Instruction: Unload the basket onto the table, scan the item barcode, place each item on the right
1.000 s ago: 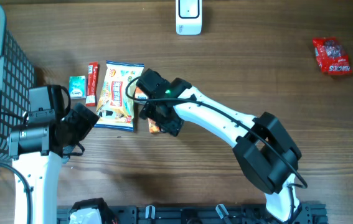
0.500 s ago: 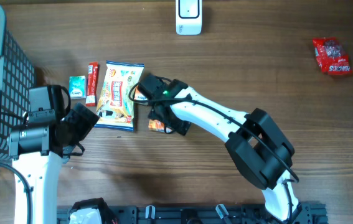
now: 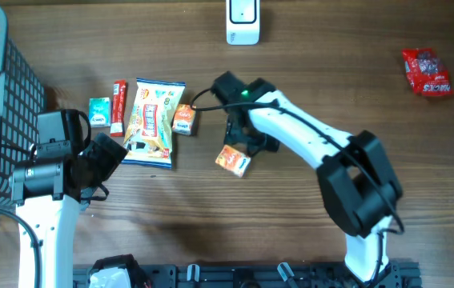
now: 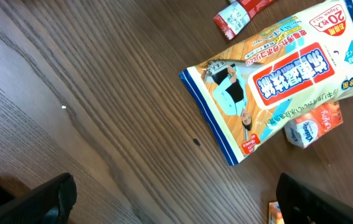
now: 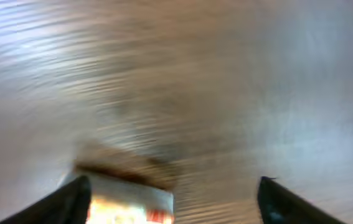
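Item: small orange box (image 3: 233, 160) lies tilted on the table (image 3: 331, 48), to the right of the snack bag (image 3: 153, 122) and clear of it, well short of the white scanner (image 3: 243, 22) at the far edge.
Right arm: right gripper (image 5: 176, 200) hangs just over that box. Its jaws are spread; in the blurred wrist view the box sits against 1 finger, with bare wood between it and the other, so nothing is pinched.
Left arm: left gripper (image 4: 173, 186) is held high near the bag's lower corner, jaws spread wide with only wood between them, beside the basket (image 3: 2, 72).
Other goods: 2nd small orange box (image 3: 183, 118) touches the bag's right edge; red stick pack (image 3: 118, 104) and green box (image 3: 98, 112) sit to its left; red candy pack (image 3: 427, 72) lies far off to the right.
Done: the item looks singled out from the cluster, and no more than that.
Left: by my reading, close on the box, lift it, carry it to the scanner and turn the barcode face toward it. No barcode shows on the box from here.
Change over 1 second: the box lay just beside the bag's lower right corner under the gripper and now sits further right. The right arm has swung right with it, uncovering the 2nd box. Left arm, bag and scanner are unchanged.
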Tool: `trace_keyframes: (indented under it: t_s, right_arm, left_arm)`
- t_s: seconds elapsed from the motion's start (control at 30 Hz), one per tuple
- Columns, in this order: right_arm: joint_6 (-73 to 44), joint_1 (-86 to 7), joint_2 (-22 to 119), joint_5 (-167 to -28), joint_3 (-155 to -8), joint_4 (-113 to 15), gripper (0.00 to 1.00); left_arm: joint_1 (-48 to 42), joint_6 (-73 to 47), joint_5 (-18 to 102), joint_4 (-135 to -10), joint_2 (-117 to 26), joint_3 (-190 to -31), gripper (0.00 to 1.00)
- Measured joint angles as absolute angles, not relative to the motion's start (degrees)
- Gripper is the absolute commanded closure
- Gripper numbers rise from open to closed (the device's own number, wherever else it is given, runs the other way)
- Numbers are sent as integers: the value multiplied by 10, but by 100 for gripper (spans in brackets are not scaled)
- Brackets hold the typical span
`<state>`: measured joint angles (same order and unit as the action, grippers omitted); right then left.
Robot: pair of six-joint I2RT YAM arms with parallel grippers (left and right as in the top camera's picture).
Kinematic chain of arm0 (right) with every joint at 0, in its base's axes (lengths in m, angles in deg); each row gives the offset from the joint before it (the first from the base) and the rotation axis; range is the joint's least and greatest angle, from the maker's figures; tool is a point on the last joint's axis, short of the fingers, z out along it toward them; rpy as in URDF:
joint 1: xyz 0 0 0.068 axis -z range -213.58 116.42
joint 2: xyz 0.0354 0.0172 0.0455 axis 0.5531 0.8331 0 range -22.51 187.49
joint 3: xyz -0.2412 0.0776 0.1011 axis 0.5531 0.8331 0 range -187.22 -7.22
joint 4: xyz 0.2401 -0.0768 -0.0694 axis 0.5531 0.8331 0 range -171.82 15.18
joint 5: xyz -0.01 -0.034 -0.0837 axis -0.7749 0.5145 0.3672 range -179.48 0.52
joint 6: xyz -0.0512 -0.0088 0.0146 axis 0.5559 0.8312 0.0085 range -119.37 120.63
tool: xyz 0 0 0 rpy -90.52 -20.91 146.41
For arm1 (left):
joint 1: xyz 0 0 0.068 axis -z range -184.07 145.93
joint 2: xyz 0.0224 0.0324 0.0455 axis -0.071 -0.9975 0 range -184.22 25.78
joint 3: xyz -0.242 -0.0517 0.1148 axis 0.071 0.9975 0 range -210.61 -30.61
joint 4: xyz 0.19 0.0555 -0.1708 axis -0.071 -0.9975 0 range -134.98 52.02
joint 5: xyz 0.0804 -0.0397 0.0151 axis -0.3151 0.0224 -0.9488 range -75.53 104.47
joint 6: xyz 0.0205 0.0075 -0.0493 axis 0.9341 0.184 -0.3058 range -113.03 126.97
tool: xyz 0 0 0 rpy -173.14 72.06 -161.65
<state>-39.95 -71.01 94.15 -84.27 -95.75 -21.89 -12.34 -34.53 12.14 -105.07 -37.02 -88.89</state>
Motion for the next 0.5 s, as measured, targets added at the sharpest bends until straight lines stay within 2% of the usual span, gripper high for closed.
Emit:
trace_keyframes:
  t_s: [0.07, 0.13, 0.4, 0.5]
  right_arm:
    - [-312, -710, 927, -855, -957, -223, 6]
    - [-210, -714, 912, -871, -957, -229, 11]
    - [20, -702, 910, -986, -957, -260, 11]
    - [63, -688, 910, -1021, -957, -257, 3]
  left_arm:
    - [-123, -345, 121, -1051, -370, -889, 0]
    - [-123, -345, 121, -1051, -370, -889, 0]
    - [-123, -345, 121, -1057, -370, -889, 0]
    - [-123, -345, 121, -1063, -370, -889, 0]
